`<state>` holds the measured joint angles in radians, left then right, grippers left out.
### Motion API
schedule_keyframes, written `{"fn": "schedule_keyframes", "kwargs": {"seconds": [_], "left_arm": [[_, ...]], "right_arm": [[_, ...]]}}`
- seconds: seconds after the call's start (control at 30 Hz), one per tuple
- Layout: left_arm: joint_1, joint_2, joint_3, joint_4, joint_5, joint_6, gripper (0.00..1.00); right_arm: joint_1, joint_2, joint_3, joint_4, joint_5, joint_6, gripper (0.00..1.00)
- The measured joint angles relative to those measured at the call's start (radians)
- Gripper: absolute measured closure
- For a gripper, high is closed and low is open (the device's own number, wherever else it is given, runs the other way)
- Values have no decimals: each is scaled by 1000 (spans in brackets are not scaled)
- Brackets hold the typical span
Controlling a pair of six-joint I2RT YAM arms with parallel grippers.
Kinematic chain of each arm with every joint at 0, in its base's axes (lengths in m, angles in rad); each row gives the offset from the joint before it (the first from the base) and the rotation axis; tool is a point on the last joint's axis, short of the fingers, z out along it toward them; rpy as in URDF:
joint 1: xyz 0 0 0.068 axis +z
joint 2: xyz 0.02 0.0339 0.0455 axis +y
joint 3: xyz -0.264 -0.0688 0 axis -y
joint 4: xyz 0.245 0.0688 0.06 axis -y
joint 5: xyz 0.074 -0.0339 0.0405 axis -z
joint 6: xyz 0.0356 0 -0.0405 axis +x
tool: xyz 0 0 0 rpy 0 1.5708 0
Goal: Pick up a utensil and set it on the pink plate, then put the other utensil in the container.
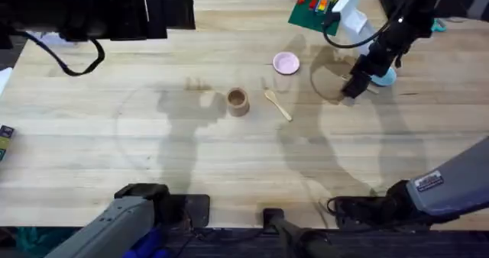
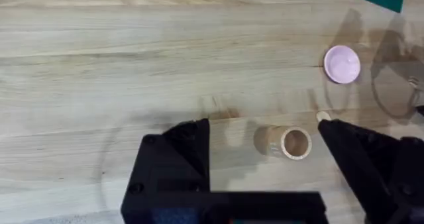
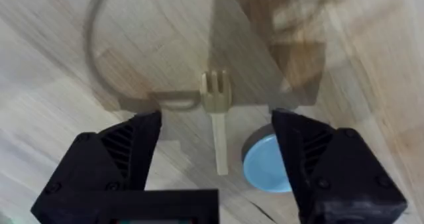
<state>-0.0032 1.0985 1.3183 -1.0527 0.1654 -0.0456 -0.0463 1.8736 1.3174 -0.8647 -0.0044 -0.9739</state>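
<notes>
On the wooden table (image 1: 153,136), my right gripper (image 3: 215,158) hung with fingers apart over the fork (image 3: 217,121), and I feared bumping the blue plate (image 3: 265,161) close beside it.

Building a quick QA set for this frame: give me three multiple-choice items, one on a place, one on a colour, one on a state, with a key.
1. Where does the fork lie?
A. On the pink plate
B. On the table beside the blue plate
C. Inside the wooden cup

2. What colour is the plate just beyond the spoon in the overhead view?
A. Pink
B. Green
C. Yellow

3. How does the right gripper stand?
A. Shut on the spoon
B. Shut on the blue plate
C. Open, fingers either side of the fork

Key: 1 B, the right wrist view shows the fork flat on the wood next to the blue plate. 2 A, the plate past the spoon, near the wooden cup, is pale pink. 3 C, the fork handle lies in the gap between the spread fingers, untouched.
</notes>
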Motion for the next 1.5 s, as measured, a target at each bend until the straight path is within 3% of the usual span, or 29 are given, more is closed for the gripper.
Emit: {"fn": "schedule_keyframes", "kwargs": {"seconds": [0.4,0.5,0.53,0.7,1.13,1.5], "left_arm": [[0,0,0,0,0,0,8],[0,0,0,0,0,0,8],[0,0,0,0,0,0,8],[0,0,0,0,0,0,8],[0,0,0,0,0,0,8],[0,0,0,0,0,0,8]], "right_arm": [[0,18,10,-7,-4,-3,19],[0,18,10,-14,-4,-4,124],[0,18,10,-15,-8,-6,281],[0,18,10,-15,-12,-7,427],[0,18,11,-36,-23,-7,953],[0,18,15,-52,-23,20,971]]}}
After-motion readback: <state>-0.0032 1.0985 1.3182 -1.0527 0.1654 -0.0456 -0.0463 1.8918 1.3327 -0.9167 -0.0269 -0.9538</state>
